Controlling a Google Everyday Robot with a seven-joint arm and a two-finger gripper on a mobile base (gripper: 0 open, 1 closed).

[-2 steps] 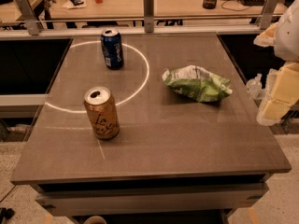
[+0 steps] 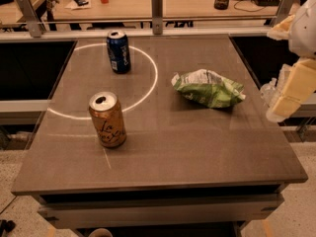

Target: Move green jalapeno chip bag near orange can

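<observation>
The green jalapeno chip bag [image 2: 209, 88] lies crumpled on the right half of the grey table [image 2: 197, 147]. The orange can [image 2: 107, 119] stands upright at the front left, with dark cursive lettering and an opened silver top. My gripper [image 2: 277, 98] hangs at the table's right edge on the cream-coloured arm, just right of the bag and apart from it. It holds nothing that I can see. The bag and the orange can are about two can-heights apart.
A dark blue can [image 2: 119, 51] stands upright at the back left, on a white circle [image 2: 148, 85] drawn on the tabletop. A railing with metal posts [image 2: 157, 9] runs behind the table. A wooden desk with cups and clutter lies beyond it.
</observation>
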